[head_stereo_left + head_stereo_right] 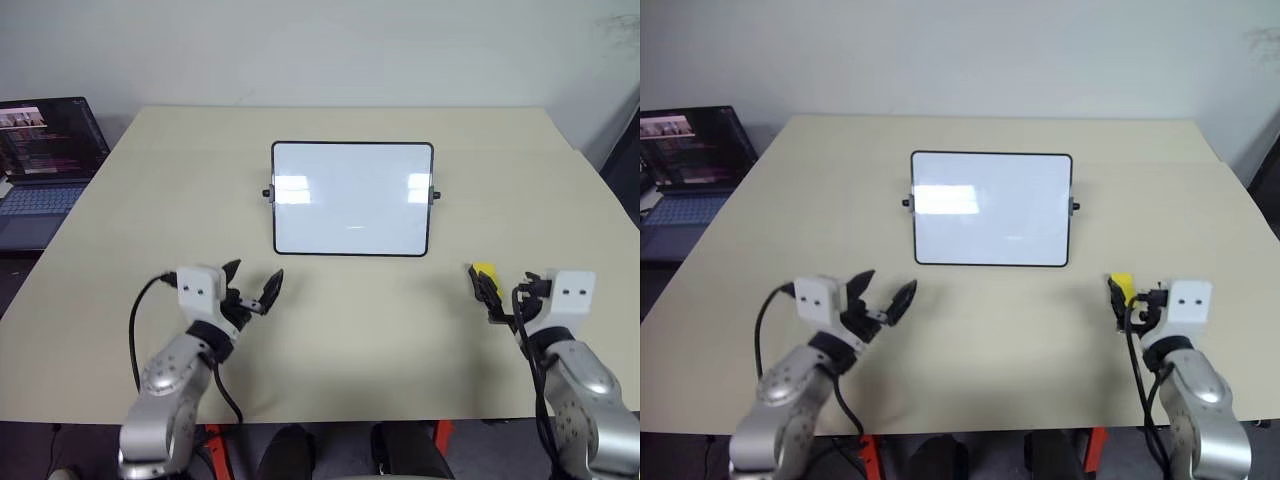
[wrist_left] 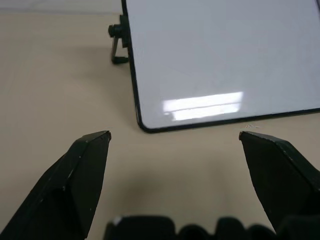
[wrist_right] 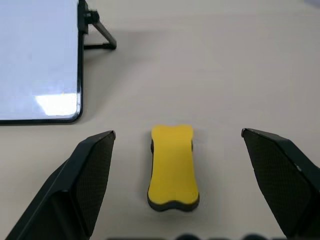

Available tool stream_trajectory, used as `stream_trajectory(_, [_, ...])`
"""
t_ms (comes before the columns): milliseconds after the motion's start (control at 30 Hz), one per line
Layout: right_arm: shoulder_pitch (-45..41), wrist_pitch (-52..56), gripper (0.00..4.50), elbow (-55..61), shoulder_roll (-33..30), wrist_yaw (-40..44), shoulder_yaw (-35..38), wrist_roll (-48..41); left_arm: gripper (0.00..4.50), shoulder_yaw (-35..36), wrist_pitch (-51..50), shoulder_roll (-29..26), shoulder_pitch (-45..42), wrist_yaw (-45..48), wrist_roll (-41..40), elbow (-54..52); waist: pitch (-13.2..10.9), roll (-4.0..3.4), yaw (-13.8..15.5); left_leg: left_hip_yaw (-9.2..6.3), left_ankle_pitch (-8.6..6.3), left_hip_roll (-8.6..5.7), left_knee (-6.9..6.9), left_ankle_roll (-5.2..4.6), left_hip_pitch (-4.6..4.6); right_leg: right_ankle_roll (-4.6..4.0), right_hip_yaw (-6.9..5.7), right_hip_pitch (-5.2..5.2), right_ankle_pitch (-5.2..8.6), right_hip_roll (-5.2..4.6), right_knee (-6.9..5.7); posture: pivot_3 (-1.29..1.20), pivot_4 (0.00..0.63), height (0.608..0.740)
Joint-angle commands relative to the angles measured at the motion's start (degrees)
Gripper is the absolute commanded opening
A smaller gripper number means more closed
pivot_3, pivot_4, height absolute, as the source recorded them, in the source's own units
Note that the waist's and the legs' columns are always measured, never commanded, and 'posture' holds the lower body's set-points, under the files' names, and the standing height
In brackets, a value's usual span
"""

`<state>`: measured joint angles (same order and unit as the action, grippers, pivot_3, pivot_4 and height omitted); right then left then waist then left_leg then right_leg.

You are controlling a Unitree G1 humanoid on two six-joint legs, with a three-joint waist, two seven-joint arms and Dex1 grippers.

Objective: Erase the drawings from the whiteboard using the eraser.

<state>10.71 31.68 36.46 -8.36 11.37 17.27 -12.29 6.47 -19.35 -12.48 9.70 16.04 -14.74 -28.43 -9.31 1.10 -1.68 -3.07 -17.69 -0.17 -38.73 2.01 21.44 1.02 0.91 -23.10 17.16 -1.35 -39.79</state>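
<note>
A: Between the right gripper's [image 3: 177,137] 2 wide-apart black fingers, flat on the beige table [image 1: 350,330], lies the small yellow block eraser [image 3: 173,165] w/ dark underside, untouched.

B: Why there?

A: Prob. set down; the thin black-framed white whiteboard [image 1: 352,198] ahead looks clean, no drawings visible.

B: Left gripper [image 1: 255,287]?

A: Spread wide, empty, board just ahead.

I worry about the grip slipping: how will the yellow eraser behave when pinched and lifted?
The eraser looks like a small block lying flat on the table, so it is probably light and unlikely to roll. Its waisted sides may help the fingers seat. It seems stiff enough to hold shape.
</note>
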Motion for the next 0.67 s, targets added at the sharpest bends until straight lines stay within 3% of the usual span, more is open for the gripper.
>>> stream_trajectory(33, [3.05,-6.31,4.43,2.53,1.73,-1.78,-1.34,1.58,4.5,-2.84,3.78,3.51,4.08,-4.62,3.61,-5.0,0.0,-0.03,0.0,0.01,0.0,0.01,0.01,0.0,-0.12,0.0,0.01,0.12,0.0,0.0,0.0,0.0,0.15,0.74])
stream_trajectory(133, [4.59,-9.07,4.43,2.0,2.27,-2.31,-1.3,1.86,4.5,-5.32,4.9,6.04,6.85,-6.93,5.54,-6.66,-0.04,-0.07,-0.01,-0.01,-0.02,0.02,0.05,-0.01,-0.75,0.17,-0.03,0.86,0.12,0.02,0.22,0.0,0.15,0.74])
stream_trajectory(300, [7.97,-14.61,4.43,-0.34,4.56,-3.79,-4.22,3.94,4.5,-7.26,9.05,9.07,9.94,-10.36,8.77,-4.81,-0.01,-0.07,0.0,-0.02,-0.01,0.08,0.09,-0.02,-0.74,0.39,-0.03,1.03,0.05,0.11,0.72,0.0,0.15,0.74])
stream_trajectory(667, [17.47,-22.91,4.43,0.77,6.37,-6.2,-11.1,9.57,4.5,-7.25,20.69,7.12,13.17,-5.72,9.05,5.57,0.01,-0.07,0.13,0.01,-0.01,0.02,0.57,-0.02,-0.69,0.19,-0.02,0.89,-0.01,0.04,0.93,0.0,0.15,0.74])
